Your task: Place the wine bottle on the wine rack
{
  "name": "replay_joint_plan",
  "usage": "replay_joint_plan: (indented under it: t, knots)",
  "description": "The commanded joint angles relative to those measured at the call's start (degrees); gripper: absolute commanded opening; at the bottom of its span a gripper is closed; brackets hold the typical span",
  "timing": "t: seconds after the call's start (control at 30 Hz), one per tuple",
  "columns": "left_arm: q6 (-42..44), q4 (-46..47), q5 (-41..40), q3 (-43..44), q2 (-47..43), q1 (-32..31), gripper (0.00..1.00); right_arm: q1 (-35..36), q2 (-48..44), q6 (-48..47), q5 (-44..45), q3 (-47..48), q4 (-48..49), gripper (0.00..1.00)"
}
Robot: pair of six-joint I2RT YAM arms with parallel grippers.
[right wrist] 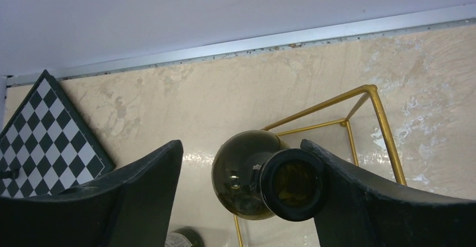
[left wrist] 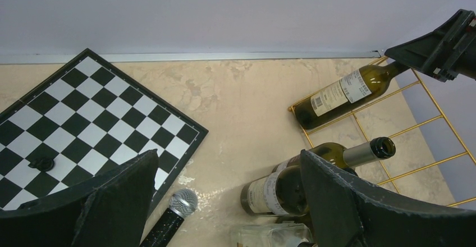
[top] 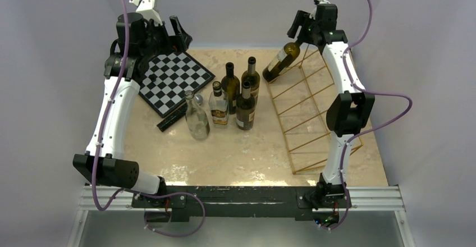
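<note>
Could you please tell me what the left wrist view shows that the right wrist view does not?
Only the left wrist view shows the microphone, most of the spare bottles near it and the label on the wine bottle. Only the right wrist view looks into that bottle's open mouth, framed by the open right gripper. Both show the chessboard, the gold wine rack and the wine bottle lying in it.
</note>
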Motion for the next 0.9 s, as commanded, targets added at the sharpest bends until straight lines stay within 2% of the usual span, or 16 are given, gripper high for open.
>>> replay_joint_plan:
  t: [0.0, 0.17, 0.47, 0.67, 0.87]
  knots:
    - [-0.2, 0.5, 0.0, 2.7, -0.1, 0.1, 0.99, 0.1, -3.6, 0.7, 2.8, -1.8, 3.3, 0.8]
    - [-0.5, 3.7, 0.0, 0.8, -2.2, 0.1, 0.99, 0.1, -3.2, 0.6, 7.9, -0.3, 0.2, 0.8]
    - [-0.7, 2.9, 0.5, 0.7, -2.4, 0.0, 0.99, 0.2, -5.1, 3.4, 17.7, -0.7, -2.4, 0.81]
    - [-0.7, 2.7, 0.4, 0.3, -2.6, 0.1, 0.99, 0.2, -8.1, 2.2, 20.3, -3.6, -0.5, 0.84]
    - [-0.6, 2.5, 0.6, -0.1, -2.8, 0.1, 0.99, 0.1, -5.9, -2.3, 20.8, 1.4, -2.9, 0.87]
